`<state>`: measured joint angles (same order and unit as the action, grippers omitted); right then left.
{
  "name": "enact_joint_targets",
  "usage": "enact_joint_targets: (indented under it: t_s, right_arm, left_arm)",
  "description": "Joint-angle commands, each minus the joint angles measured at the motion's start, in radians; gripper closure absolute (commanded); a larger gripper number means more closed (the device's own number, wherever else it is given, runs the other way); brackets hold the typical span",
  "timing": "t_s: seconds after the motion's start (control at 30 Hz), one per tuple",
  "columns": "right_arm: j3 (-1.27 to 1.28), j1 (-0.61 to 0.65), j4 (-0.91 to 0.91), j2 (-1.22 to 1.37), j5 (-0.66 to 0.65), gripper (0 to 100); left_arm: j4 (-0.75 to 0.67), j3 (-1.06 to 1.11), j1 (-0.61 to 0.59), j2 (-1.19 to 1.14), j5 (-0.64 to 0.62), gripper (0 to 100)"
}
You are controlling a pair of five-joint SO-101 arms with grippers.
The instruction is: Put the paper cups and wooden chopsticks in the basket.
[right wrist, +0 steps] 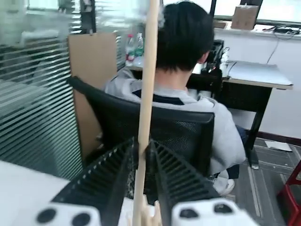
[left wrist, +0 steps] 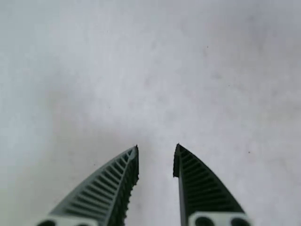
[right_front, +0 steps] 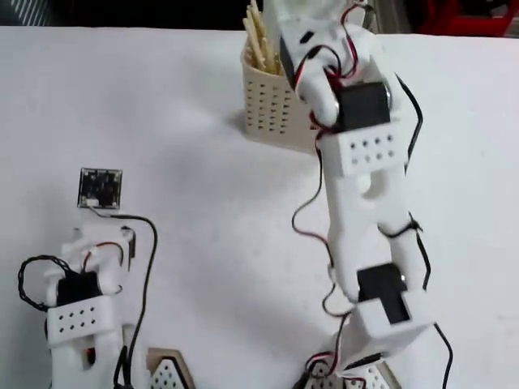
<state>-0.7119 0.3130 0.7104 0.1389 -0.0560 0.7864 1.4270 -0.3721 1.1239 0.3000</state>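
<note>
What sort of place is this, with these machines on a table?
Probably an office doubling as a robotics workspace: window blinds, a black mesh office chair and a desk stand beyond the white table.

Nothing written can be read here: no word, number or sign. The bottles (right wrist: 135, 47) in the room behind carry labels too small to make out, and the markings on the small board (right_front: 100, 187) on the counter (right_front: 203, 243) are too blurred to tell
</note>
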Motion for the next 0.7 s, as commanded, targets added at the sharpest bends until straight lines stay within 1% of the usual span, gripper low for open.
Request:
enact_joint_targets:
  t_s: [0.0, 0.1, 0.27, 0.33, 0.43, 0.47, 0.57, 0.67]
  right_arm:
    - [-0.044, -0.031, -0.062, 0.050, 0.008, 98.1]
    - [-0.043, -0.036, -0.058, 0.113, 0.008, 98.1]
    - [-0.043, -0.044, -0.050, 0.185, 0.008, 97.4]
    - [-0.051, -0.044, -0.010, 0.189, 0.008, 92.4]
    - [-0.051, -0.042, 0.065, 0.154, 0.009, 82.0]
    - [-0.051, -0.042, 0.094, 0.133, 0.009, 80.9]
    - [-0.051, -0.042, 0.189, 0.056, 0.009, 83.0]
    - [-0.043, -0.044, 0.314, -0.024, 0.009, 91.2]
  left_arm:
    - [-0.023, -0.003, 0.013, 0.022, 0.009, 86]
    - [-0.023, -0.003, 0.013, 0.022, 0.044, 86]
    - [-0.023, -0.003, 0.013, 0.022, 0.049, 86]
    - [-0.023, -0.003, 0.013, 0.022, 0.049, 86]
    - [-0.023, -0.003, 0.013, 0.022, 0.049, 86]
    - [-0.023, -0.003, 0.013, 0.022, 0.049, 86]
    - [-0.023, -0.003, 0.015, 0.022, 0.049, 86]
    - [-0.023, -0.003, 0.015, 0.022, 0.049, 86]
